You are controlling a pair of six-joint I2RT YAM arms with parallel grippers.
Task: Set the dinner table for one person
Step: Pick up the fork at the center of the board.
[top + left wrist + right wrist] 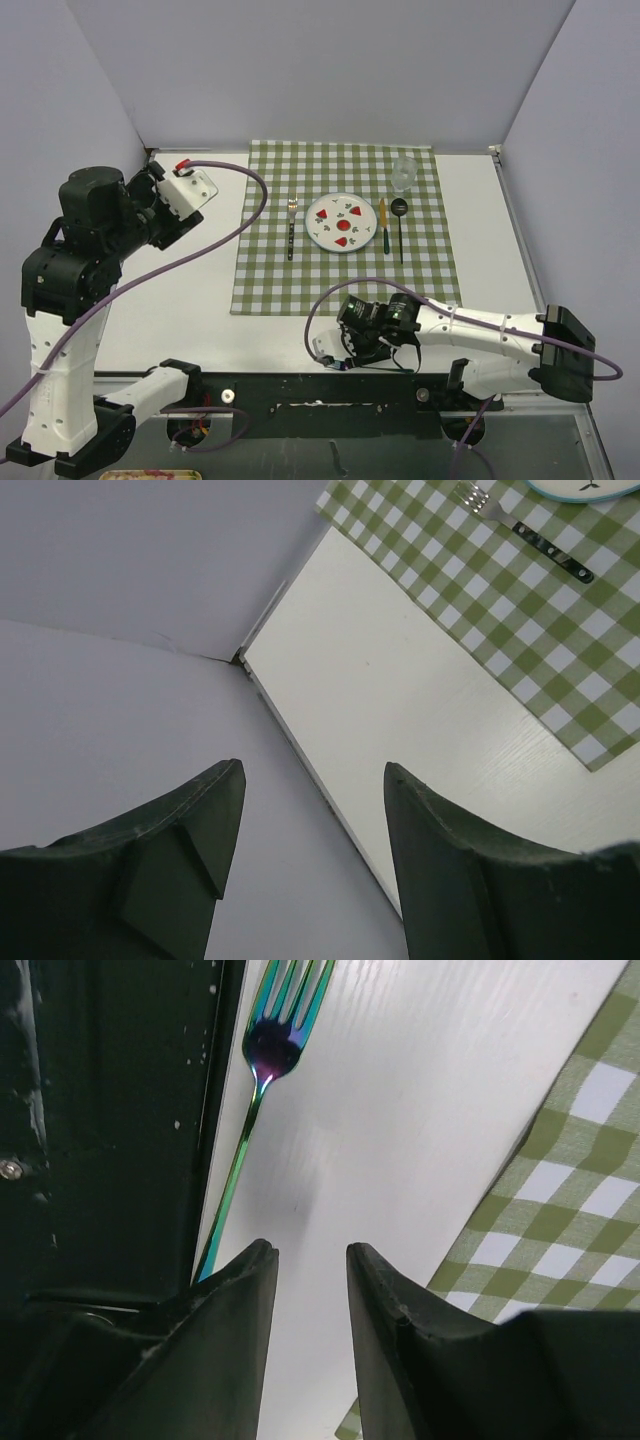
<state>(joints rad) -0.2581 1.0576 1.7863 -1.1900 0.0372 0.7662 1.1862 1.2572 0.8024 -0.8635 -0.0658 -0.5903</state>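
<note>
- The dinner table [190, 300] is a broad, flat white rectangle with a faint wood-grain texture. It has metal rails along its edges and fills the floor of a pale-walled enclosure in front of both arms.
- A green-and-white checked cloth [270, 280] lies flat on the middle of the table, reaching its far edge.
- On the cloth sits a round white plate [322, 212] with a pale blue rim and painted red and green motifs.
- Left of the plate lies a fork [291, 228] with silver tines and a dark speckled handle.
- Right of the plate lie a slim knife [383, 226] with a yellow blade, then a black spoon [399, 222].
- A clear tumbler [404, 174] stands beyond the spoon.
- The left gripper [312, 770] is raised over the table's far left corner. Its dark, matte wedge fingers are partly open and hold nothing.
- The right gripper [310, 1250] is low at the near edge. Its fingers are slightly parted, with bare tabletop showing in the gap.
- An iridescent, glossy metal fork [270, 1050] lies on the white surface along the black rail [110, 1110]. Its handle end is hidden behind one finger.
</note>
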